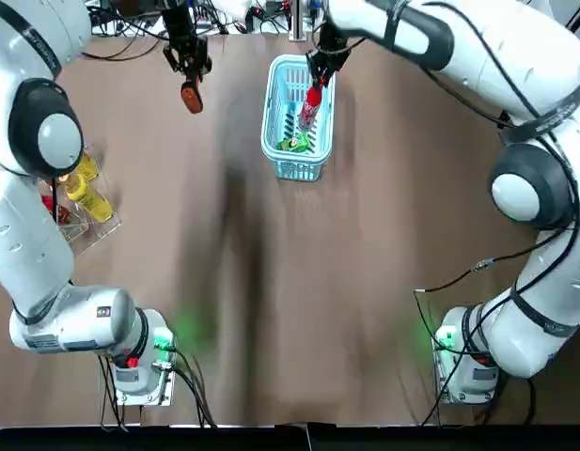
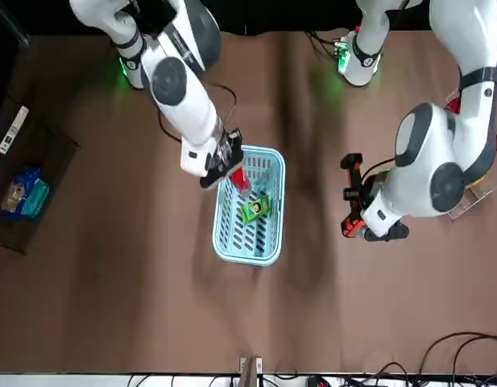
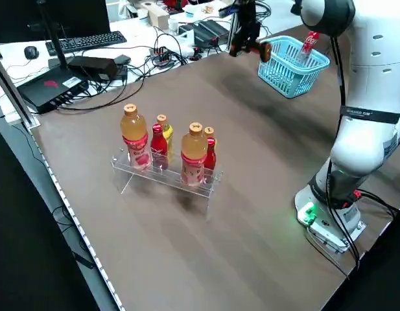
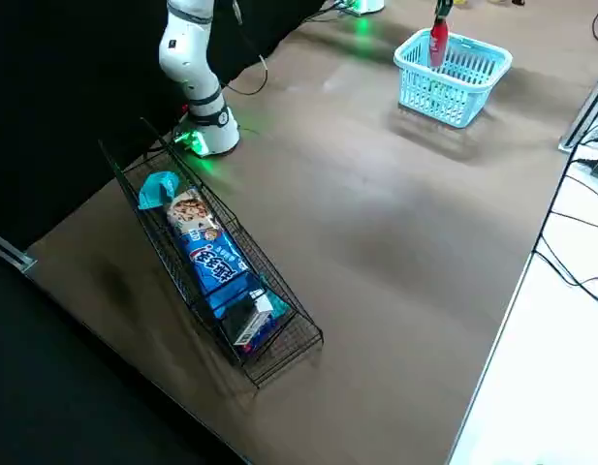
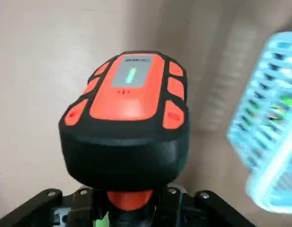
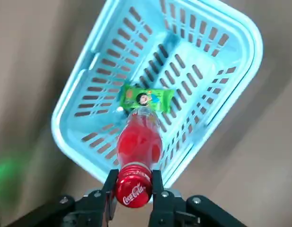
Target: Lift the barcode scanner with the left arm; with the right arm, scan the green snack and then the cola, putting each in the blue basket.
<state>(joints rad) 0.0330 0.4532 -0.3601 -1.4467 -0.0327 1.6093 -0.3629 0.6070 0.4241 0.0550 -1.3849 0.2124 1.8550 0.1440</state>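
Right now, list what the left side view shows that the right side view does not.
Only the left side view: the clear acrylic rack of orange and red bottles, and the black keyboard. Only the right side view: the black wire rack of snack packs. Both: the light-blue plastic basket and the red cola bottle.

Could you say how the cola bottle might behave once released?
Held by its cap in the right gripper, the cola bottle is tall and narrow, so it would probably tip. Round, it may roll onto the green snack in the blue basket.
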